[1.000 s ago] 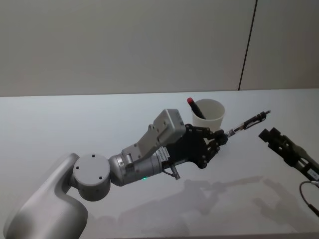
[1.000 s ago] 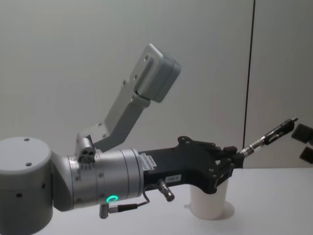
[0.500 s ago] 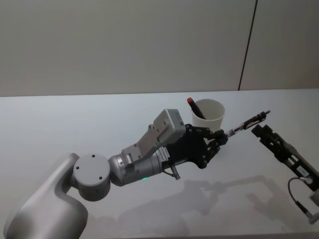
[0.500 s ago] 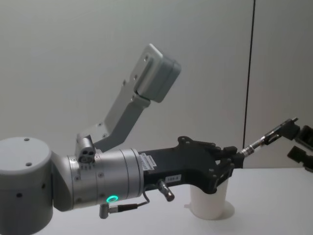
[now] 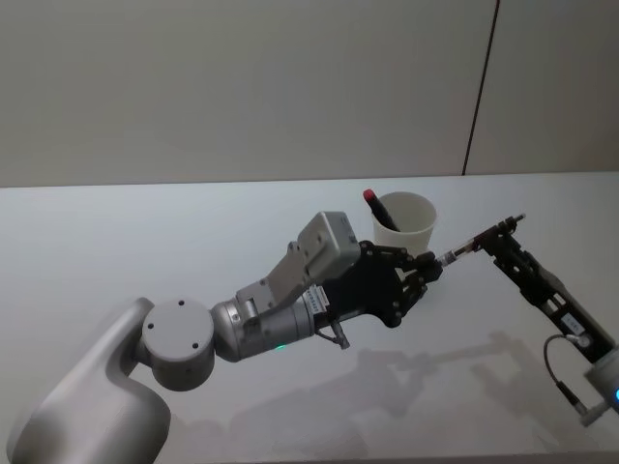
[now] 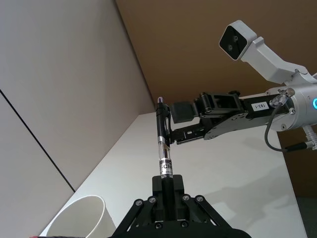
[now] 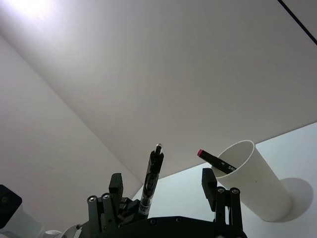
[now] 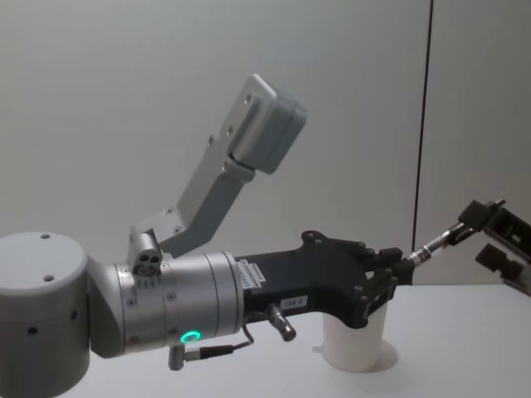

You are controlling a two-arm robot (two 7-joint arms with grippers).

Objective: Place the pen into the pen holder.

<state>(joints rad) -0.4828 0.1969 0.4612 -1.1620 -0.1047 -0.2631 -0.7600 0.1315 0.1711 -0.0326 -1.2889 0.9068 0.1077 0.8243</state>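
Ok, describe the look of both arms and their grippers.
The left arm has pale grey rounded casings, a silver wrist ring with a green light, a white label and a thin cable. Its left gripper is black linkage, with a grey boxy camera on a bracket. The right gripper is likewise black, slender, trailing a dark cable loop, with a blue light.

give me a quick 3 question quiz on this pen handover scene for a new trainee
1. True or false: the left gripper is shut on one end of the pen.
2. Multiple choice: where is the right gripper? A) parked at the table edge, B) open around the pen's far end, C) inside the cup.
3. What already stands in the pen holder?

Key
1. True; the pen juts up and away from it, above the table.
2. B; one finger sits on each side of the pen and has not closed on it.
3. A dark marker with a red cap, leaning on the rim.
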